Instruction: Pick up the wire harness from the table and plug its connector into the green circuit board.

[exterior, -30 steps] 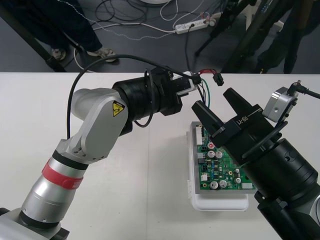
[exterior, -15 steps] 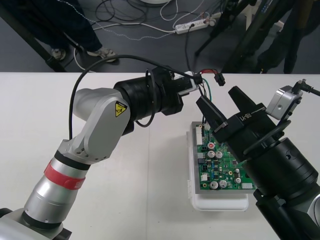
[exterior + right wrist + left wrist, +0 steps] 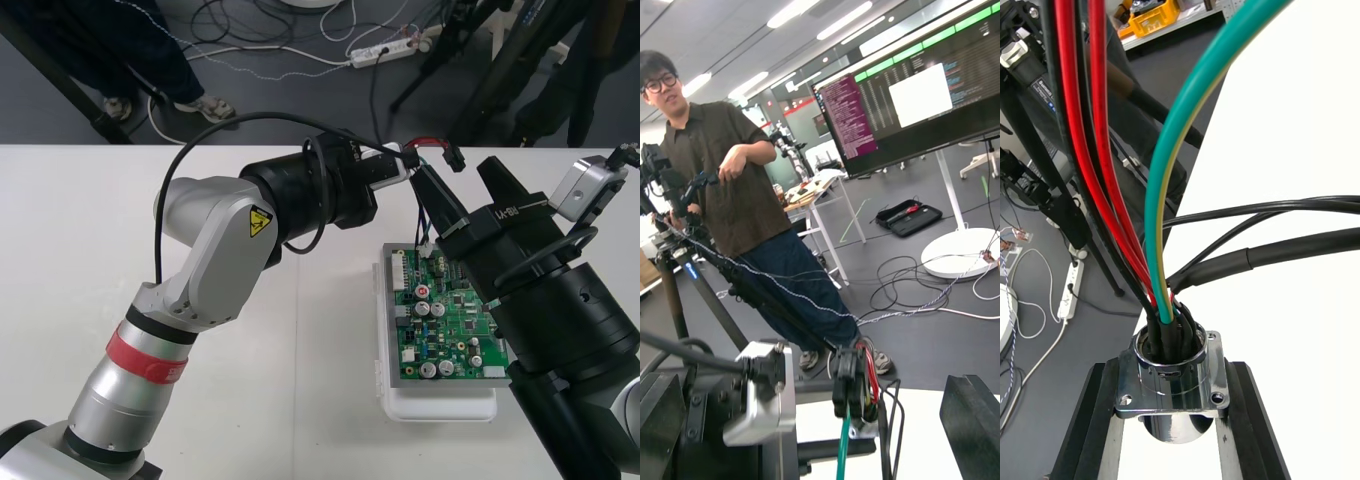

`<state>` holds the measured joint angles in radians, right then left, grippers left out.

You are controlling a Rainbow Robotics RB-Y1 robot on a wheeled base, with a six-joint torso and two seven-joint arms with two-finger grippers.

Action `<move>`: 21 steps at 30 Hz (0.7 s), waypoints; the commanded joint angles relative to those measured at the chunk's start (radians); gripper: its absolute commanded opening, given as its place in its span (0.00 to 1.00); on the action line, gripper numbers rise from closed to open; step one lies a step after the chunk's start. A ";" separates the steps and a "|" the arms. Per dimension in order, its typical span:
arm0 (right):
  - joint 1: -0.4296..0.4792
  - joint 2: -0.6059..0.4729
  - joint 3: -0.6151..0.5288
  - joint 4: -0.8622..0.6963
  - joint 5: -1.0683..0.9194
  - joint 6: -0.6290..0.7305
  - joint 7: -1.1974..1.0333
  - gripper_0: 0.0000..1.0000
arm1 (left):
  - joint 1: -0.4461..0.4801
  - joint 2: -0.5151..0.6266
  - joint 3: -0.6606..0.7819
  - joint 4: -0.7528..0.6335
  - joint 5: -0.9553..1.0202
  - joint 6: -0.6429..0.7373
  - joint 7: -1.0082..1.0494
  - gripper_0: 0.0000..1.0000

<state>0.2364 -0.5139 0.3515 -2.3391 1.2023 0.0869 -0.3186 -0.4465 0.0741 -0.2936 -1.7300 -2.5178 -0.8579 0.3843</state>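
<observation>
The left gripper's (image 3: 392,166) fingers (image 3: 1084,431) are clamped on the square flange of the round metal socket (image 3: 1171,379), one finger on each side. From the socket the wire harness's (image 3: 420,150) red wires (image 3: 1075,150), black wires and one green wire (image 3: 1169,165) run away from the fingers.

In the front view this gripper is in the air just above the middle of the frame, near the far edge of the tabletop (image 3: 80,250). Its arm comes up from the lower left. The red wires arch to the right from it to the small black plug (image 3: 455,160), which is in the air right of centre and not in the green circuit board (image 3: 445,325). The green wire loops down toward the board's far end.

The right gripper (image 3: 456,172) reaches in from the lower right with its fingers (image 3: 440,208) spread wide apart. The plug lies between their tips, and I cannot tell whether it touches them. In the right wrist view the harness hangs ahead between those fingers, beside the left gripper.

The board rests on its white base (image 3: 440,408) at the lower right, partly under the right arm.
</observation>
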 commanded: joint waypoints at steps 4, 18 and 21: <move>-0.048 0.038 0.007 0.012 0.010 0.030 -0.014 1.00 | 0.014 -0.074 -0.015 -0.046 -0.055 0.065 0.073 0.00; -0.048 0.037 0.006 0.033 0.010 0.068 -0.017 1.00 | 0.023 -0.092 -0.013 -0.046 -0.111 0.074 0.085 0.00; -0.048 0.038 0.006 0.035 0.010 0.074 -0.020 1.00 | 0.023 -0.092 -0.013 -0.046 -0.113 0.074 0.087 0.00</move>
<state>0.2086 -0.4888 0.3515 -2.2980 1.2026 0.1483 -0.3186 -0.4337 0.0190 -0.2936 -1.7300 -2.6221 -0.8455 0.3846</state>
